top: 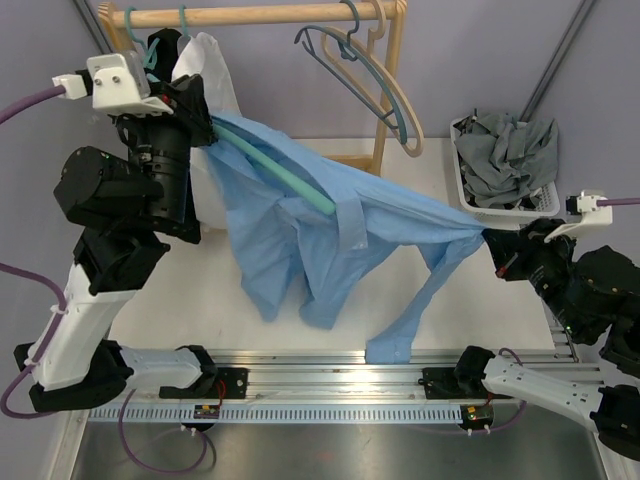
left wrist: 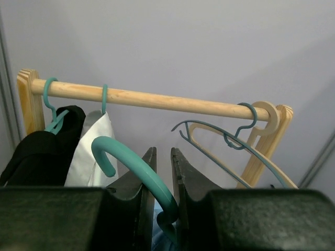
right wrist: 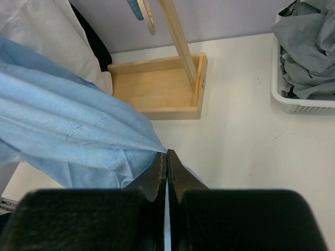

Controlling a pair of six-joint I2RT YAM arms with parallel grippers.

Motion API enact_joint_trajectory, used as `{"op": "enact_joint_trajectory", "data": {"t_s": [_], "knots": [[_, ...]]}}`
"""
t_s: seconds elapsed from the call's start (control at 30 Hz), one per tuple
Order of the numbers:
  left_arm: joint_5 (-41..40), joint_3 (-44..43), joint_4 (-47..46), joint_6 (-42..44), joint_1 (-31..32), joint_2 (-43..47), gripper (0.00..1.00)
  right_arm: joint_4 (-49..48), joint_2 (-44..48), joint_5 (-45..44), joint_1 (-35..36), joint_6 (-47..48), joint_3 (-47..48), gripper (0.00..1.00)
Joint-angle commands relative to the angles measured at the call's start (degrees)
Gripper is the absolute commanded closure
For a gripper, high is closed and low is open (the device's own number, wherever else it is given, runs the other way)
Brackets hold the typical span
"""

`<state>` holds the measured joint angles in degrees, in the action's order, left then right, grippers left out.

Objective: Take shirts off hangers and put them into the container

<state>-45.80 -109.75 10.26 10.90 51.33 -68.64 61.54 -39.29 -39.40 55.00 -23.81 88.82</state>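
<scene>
Light blue shirt (top: pixel 300 230) hangs stretched and creased off 1 teal hanger (top: pixel 285 175).

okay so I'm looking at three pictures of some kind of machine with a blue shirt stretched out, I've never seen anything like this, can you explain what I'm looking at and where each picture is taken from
These are two robot arms bolted at the near edge of a table. The wide picture looks down from above and behind them; the other two come from small cameras on each wrist, so the dark shapes at the bottom are that arm's own fingers.

The left gripper is closed on a teal hanger, off the wooden rack. The right gripper is shut on the light blue shirt, which is stretched between the two arms, held up above the table.

On the rack, a black shirt and a white shirt hang beside empty hangers. The white basket at the right holds grey fabric.
</scene>
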Motion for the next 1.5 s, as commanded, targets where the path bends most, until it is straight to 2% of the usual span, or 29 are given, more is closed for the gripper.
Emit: {"op": "enact_joint_trajectory", "data": {"t_s": [0.0, 0.07, 0.13, 0.2, 0.37, 0.47, 0.63, 0.67, 0.77, 0.83, 1.17, 1.33, 1.47], "knots": [[1.7, -1.3, 5.2, -10.6, -1.1, 3.2, 0.94, 0.5, -0.5, -1.6, -0.3, 1.6, -3.2, 1.00], [8.6, 2.0, 10.0, -21.5, -1.0, 4.2, 0.95, -1.1, -1.9, 1.4, -0.4, 1.9, -4.8, 1.00], [16.7, 4.4, 12.1, -27.0, 0.0, 4.9, 0.95, -2.6, -3.2, 3.2, -0.4, 2.8, -5.8, 1.00], [20.8, 9.5, 11.5, -33.3, 3.0, 6.1, 0.95, -4.8, -3.9, 5.1, -0.4, 3.3, -6.8, 1.00], [24.7, 17.4, 8.3, -42.0, 12.7, 7.5, 0.96, -7.7, -5.6, 7.6, -0.4, 4.2, -7.7, 1.00], [26.3, 20.1, 6.0, -44.9, 15.9, 7.7, 0.96, -8.5, -6.7, 8.7, -0.4, 4.0, -8.0, 1.00], [23.2, 21.8, 6.8, -43.3, 17.8, 8.3, 0.96, -7.8, -9.7, 14.1, -0.4, 4.6, -7.1, 1.00], [22.0, 22.0, 8.3, -42.5, 18.3, 8.2, 0.97, -6.4, -10.5, 15.5, -0.3, 4.8, -5.8, 0.94], [16.2, 21.9, 13.4, -38.6, 19.1, 5.5, 0.98, -4.0, -13.7, 21.0, -0.4, 5.7, -2.3, 0.56], [13.7, 22.2, 15.7, -35.5, 19.2, 3.0, 0.98, -2.9, -14.8, 24.2, -0.3, 5.8, 0.6, 0.52], [3.4, 21.0, 25.8, -25.8, 19.9, -4.5, 1.00, 4.7, -17.5, 29.0, -0.3, 7.6, 13.8, 0.50], [3.1, 24.4, 25.9, -24.3, 19.9, -4.7, 1.00, 5.1, -18.6, 34.4, -0.4, 7.4, 14.6, 0.50], [4.1, 23.5, 26.5, -24.0, 19.9, -6.8, 1.00, 3.2, -18.8, 38.8, -0.4, 6.2, 12.2, 0.49]]}}
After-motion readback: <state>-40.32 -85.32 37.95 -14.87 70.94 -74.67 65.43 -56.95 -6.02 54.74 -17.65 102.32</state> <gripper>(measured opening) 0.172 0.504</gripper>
